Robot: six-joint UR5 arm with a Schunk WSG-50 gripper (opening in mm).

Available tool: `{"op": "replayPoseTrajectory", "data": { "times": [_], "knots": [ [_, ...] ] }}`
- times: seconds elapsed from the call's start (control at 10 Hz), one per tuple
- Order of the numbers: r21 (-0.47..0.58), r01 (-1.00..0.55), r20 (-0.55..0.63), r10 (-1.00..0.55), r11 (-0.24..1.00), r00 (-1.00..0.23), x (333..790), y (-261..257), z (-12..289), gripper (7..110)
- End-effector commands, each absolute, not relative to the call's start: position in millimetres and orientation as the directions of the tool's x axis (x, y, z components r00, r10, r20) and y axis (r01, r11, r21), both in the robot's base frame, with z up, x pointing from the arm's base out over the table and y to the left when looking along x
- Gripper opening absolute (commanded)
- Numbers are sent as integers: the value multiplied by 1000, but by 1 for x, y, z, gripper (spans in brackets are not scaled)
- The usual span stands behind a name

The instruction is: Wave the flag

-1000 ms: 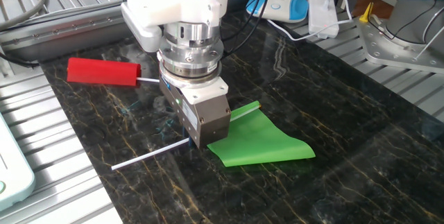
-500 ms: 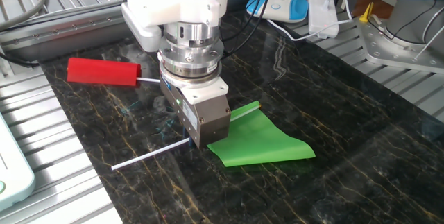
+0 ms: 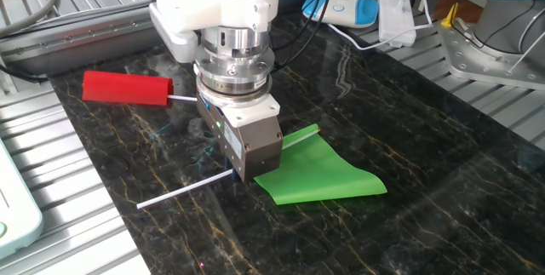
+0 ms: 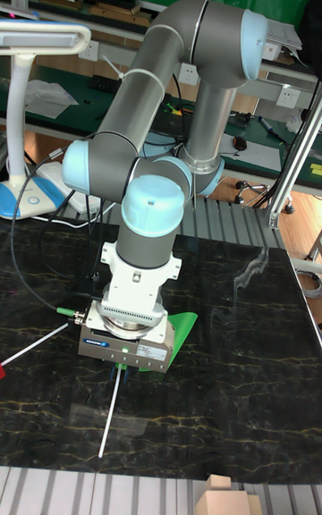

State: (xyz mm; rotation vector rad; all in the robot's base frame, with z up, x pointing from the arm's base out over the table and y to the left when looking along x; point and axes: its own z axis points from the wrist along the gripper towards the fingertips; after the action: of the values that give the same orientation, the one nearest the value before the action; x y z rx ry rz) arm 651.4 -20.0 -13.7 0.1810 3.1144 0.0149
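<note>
Green flag [image 3: 322, 175] flat on white stick [image 3: 183, 190]

Bent sharply at the elbow, upper links folding down from the shoulder so that the wrist points straight down over the table [image 3: 443, 181]. Gripper [image 3: 243, 175] lowered close to the surface, grey body square below the silver flange and white wrist housing. Fingers partly visible beneath the gripper body in both views, around the white stick; whether spread or closed cannot be told.

Dark marble table [image 3: 443, 173], white desk lamp [image 4: 36, 37] (left side), cluttered green-backed workbench [image 4: 80, 5] behind
</note>
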Motion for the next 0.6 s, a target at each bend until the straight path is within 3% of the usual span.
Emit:
{"op": "replayPoseTrajectory", "data": {
  "times": [0.0,0.1,0.2,0.5],
  "knots": [
    [19,135,-20,135,991,-991,651,-20,-12,22],
    [14,140,-19,140,990,-990,651,-21,-12,22],
    [14,141,-17,141,990,-990,651,-21,-13,7],
    [16,143,-17,143,990,-990,650,-21,-15,7]
  ]
}}
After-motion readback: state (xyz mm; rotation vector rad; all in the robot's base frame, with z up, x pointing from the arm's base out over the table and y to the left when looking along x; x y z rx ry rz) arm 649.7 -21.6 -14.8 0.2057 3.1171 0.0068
